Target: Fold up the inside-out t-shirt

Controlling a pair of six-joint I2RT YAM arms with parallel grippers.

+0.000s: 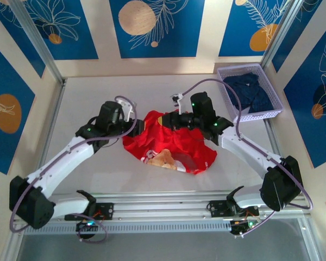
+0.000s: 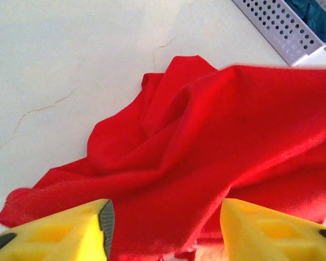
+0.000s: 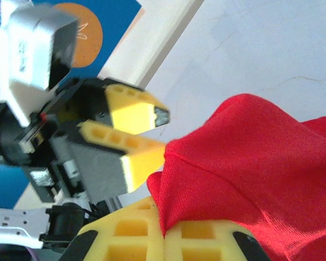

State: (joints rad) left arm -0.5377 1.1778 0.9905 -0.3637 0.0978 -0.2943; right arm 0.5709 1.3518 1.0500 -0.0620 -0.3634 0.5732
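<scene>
At the left of the top view the left arm reaches in from the lower left corner, and the left gripper (image 2: 167, 213) hangs over the left edge of the inside-out t-shirt (image 1: 174, 142) with its yellow fingers (image 2: 60, 234) spread wide apart, red cloth lying in the gap below them; whether the fingers touch the cloth cannot be told. The shirt lies crumpled in a loose heap at the middle of the pale table (image 1: 87, 103), plain red over most of it, with a tan-and-white printed picture (image 1: 163, 159) showing along its lower edge. Just right of the heap's upper part, the right gripper (image 3: 164, 239) has its two fingers pressed together, clamped on a raised fold of the red cloth, which rises from the pinch in a peak. In the upper right of the frame, well apart from the shirt, a pale purple perforated basket (image 1: 261, 115) stands on the table against the corner, and dark navy clothing (image 1: 250, 89) lies bunched inside it, filling most of its floor
</scene>
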